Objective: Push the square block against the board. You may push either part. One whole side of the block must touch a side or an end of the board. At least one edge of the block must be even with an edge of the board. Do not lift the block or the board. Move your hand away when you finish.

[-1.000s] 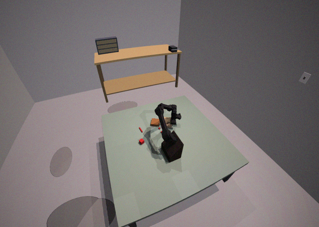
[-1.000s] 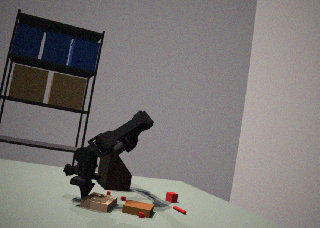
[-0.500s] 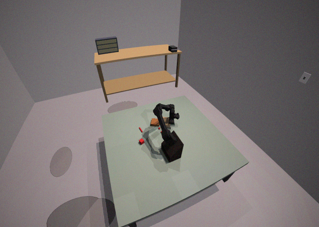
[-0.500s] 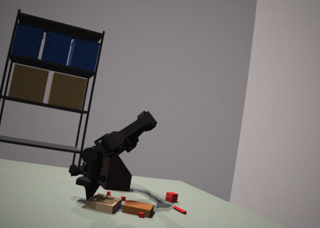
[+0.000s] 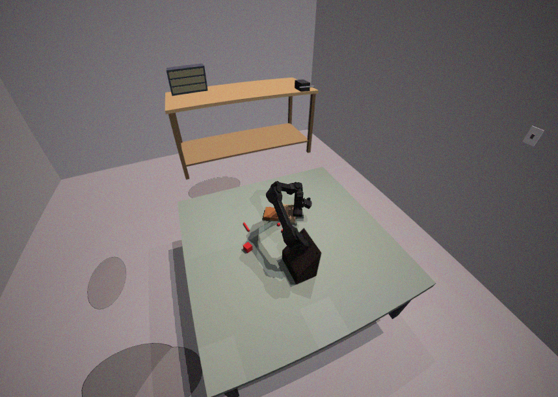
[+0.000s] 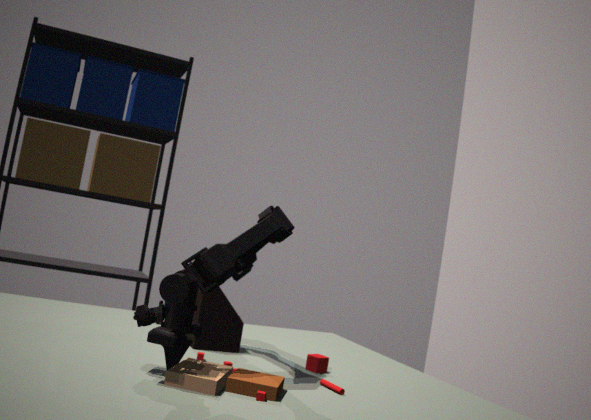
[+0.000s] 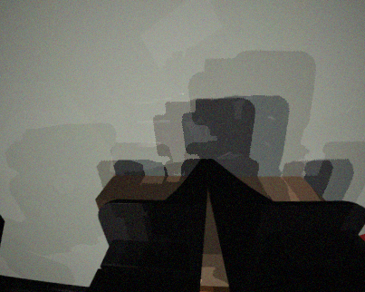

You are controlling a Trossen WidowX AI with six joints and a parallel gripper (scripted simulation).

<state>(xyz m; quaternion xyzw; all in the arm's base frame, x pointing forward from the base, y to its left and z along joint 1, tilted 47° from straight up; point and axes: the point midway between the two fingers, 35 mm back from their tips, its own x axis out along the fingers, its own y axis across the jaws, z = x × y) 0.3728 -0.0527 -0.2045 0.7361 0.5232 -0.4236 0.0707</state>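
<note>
The square block is orange-brown and lies flat on the table. The board is pale tan, partly in shadow, and lies flat beside it. In the exterior view their facing sides are very close and seem to meet near the back corner; a narrow wedge shows toward the front. Whether a whole side touches is unclear. My gripper is shut and empty, pointing down at the board's side away from the block. Contact with the board cannot be told.
A red cube and a red cylinder lie beyond the block's other side. Small red pieces lie around the parts, one in front of the block and one behind the board.
</note>
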